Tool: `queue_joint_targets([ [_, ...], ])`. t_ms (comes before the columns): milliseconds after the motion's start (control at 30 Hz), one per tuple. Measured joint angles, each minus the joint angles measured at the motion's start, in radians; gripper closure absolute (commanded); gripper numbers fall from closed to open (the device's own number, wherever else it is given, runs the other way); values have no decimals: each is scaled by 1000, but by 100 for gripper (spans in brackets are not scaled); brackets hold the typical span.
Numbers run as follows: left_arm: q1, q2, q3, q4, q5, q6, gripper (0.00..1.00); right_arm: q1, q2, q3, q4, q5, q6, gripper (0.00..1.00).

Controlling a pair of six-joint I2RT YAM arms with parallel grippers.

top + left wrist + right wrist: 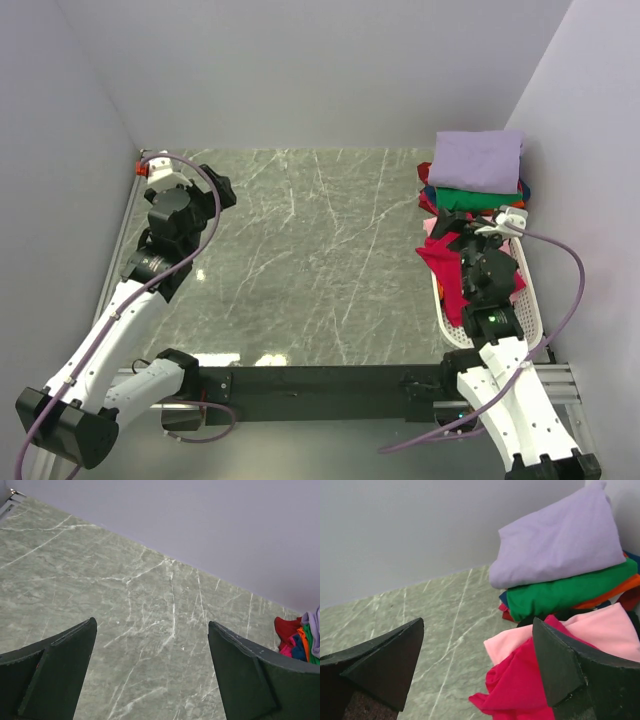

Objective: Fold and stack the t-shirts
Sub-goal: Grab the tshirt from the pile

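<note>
Step in hand, by the look of it: fetching the next unfolded shirt. Both arms are empty. Left gripper [151,624] has its jaws wide apart with nothing between them, and it hovers over the bare marble table [320,250] on the left side, well away from any cloth. Right gripper [477,622] is also spread wide with nothing held, and hangs at the right edge just above the loose crimson t-shirt [520,685], which is the likely target. The white perforated basket [530,300] sits at the right edge of the table. It holds the crumpled crimson shirt, which spills over its left rim, with a pink t-shirt [605,630] lying against it. The right arm hides the rest of the basket's contents. Beyond it, in the far right corner, is a folded stack with the lavender t-shirt [555,540] on top, then the green t-shirt [560,592], then the orange t-shirt [615,590], with more layers under those. Cannot tell whether the stack rests on the basket's far end or on the table just behind it. Progress looks well along, with at least three shirts left unfolded. The next move calls for the right gripper to drop onto a raised fold of crimson cloth, pinch only that layer and lift it clear of the pink one. It then carries the shirt to the open table centre, where the left arm can help spread it flat. The main risk is dragging the pink shirt out with it.
</note>
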Motion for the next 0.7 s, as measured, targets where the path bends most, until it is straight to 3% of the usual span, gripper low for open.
queue_joint_targets([
  [333,-29,0,0,0,-42,-3,1,12,56,162,-249,-126,71,5],
  [700,-31,2,0,-5,-46,-3,1,70,236,211,-453,-83,132,4],
])
